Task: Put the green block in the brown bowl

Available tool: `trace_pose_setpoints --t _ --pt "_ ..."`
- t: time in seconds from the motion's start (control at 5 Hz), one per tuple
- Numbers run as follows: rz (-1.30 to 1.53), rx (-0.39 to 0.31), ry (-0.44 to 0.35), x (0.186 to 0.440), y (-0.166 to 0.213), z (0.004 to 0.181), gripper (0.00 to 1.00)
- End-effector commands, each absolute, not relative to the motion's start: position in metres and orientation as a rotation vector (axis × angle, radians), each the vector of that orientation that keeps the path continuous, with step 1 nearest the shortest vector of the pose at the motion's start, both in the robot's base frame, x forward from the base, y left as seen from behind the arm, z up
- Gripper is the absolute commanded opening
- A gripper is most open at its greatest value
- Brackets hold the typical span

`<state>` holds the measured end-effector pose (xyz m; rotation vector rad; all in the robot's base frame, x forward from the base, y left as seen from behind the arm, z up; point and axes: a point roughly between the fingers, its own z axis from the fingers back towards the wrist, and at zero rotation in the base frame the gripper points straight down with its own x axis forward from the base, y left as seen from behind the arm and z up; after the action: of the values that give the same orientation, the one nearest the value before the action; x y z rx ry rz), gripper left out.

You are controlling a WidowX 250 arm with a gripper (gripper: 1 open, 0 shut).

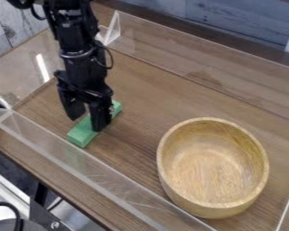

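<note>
A clear acrylic wall runs along the near-left edge of the wooden table, slanting from the left side down toward the bottom of the view. Just inside it, in the table's left part, the black robot arm comes down from the upper left, and its gripper points straight down at the surface. The jaws are spread wide and released, one finger on each side of the green block, with nothing clamped between them.

The green block lies flat on the table, near the acrylic wall. Its long axis runs diagonally, from the lower left, near the wall, to the upper right, toward the middle of the table. The gripper covers its middle, so both ends show past the fingers: the lower-left end and a shorter bit by the right finger.

Well apart to the right, near the table's near-right corner, the brown bowl sits upright with its opening facing up; its inside shows only wood grain.
</note>
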<state>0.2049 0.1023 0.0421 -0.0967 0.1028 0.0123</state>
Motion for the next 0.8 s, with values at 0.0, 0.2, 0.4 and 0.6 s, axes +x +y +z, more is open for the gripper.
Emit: trace_pose_setpoints --t 0.0,0.2,0.4,0.6 --pt "0.021 -0.069 0.071 0.214 0.110 0.046 1.00" --pt "0.027 -0.071 0.072 0.216 0.110 0.043 0.00" --pt "0.033 -0.075 0.069 0.218 0.110 0.044 0.00" --pt "0.044 -0.087 0.048 0.225 0.111 0.055 0.00"
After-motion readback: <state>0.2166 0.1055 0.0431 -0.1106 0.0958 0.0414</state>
